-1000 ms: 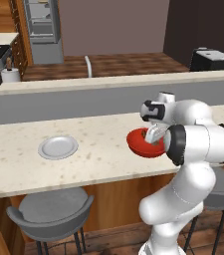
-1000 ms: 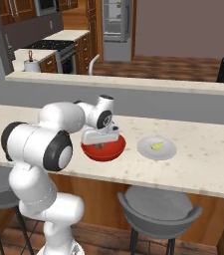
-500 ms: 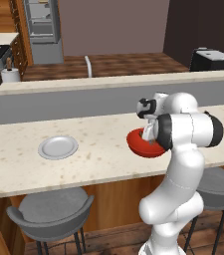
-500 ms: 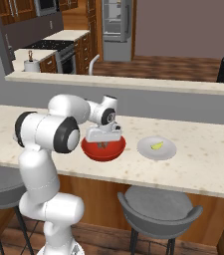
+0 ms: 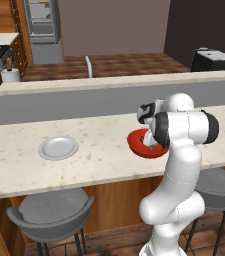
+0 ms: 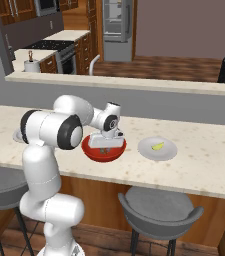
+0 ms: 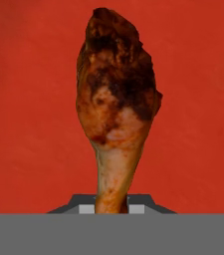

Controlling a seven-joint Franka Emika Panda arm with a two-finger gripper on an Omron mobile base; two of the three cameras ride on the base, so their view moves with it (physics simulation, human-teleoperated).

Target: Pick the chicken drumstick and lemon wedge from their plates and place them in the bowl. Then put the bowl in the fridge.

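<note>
Pale speckled stone makes up the long kitchen counter [image 6: 199, 170], and everything here can be placed against the round, deep, glossy red bowl [image 6: 104, 150] standing on it near the front edge. Directly above the bowl's hollow hangs the arm's two-finger gripper [image 6: 106, 145], pinched narrow on the thin bone end of the small brown-orange roasted chicken drumstick [image 7: 116, 104]. In the hand view the drumstick's long axis runs straight out from the fingers, thick charred end farthest away, with red bowl wall behind it on all sides; whether the meat touches the bowl floor I cannot tell. So the drop looks close at hand: letting go should leave it inside the bowl. Just to the right of the bowl in the right base view sits a small round light-grey plate [image 6: 169, 152] carrying the little yellow-green lemon wedge [image 6: 157, 146]. Well off on the bowl's other side lies a second light-grey plate [image 5: 58, 148], bare.
</note>
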